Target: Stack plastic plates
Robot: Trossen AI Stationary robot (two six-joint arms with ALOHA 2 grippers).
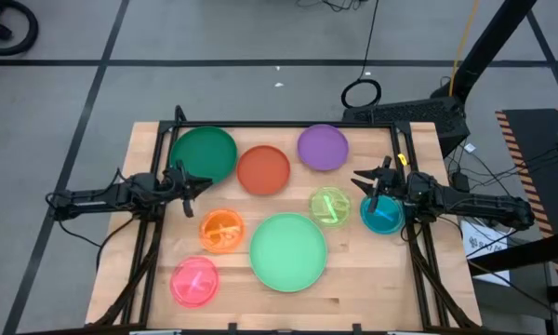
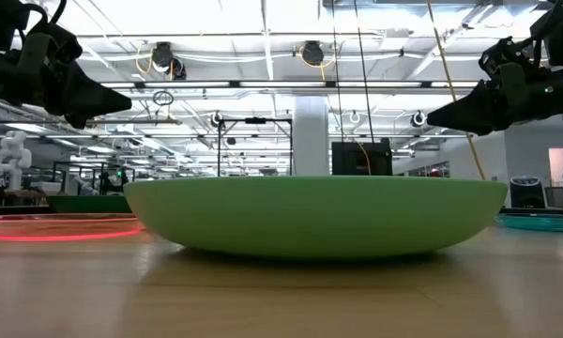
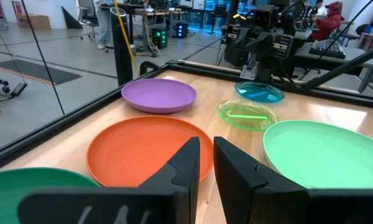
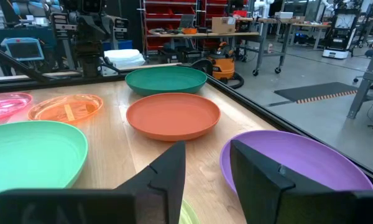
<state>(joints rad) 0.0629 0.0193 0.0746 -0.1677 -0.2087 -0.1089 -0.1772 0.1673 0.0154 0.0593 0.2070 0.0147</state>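
Eight plastic plates lie flat and apart on the wooden table. At the back are the dark green (image 1: 203,154), red-orange (image 1: 263,170) and purple (image 1: 323,147) ones. The large light green plate (image 1: 288,251) is near the front. The small ones are lime (image 1: 330,206), teal (image 1: 382,216), orange (image 1: 222,230) and pink (image 1: 195,281). My left gripper (image 1: 197,186) hovers level at the left edge beside the dark green plate, open by a narrow gap (image 3: 206,144). My right gripper (image 1: 365,181) hovers level at the right edge above the teal plate, open wider (image 4: 208,149). Neither holds anything.
A black metal frame (image 1: 288,125) runs along the table's far edge and down both sides under the arms. Bare wood shows between the plates and along the front edge (image 1: 372,302). Beyond the table are workshop benches, machines and a seated person (image 3: 328,15).
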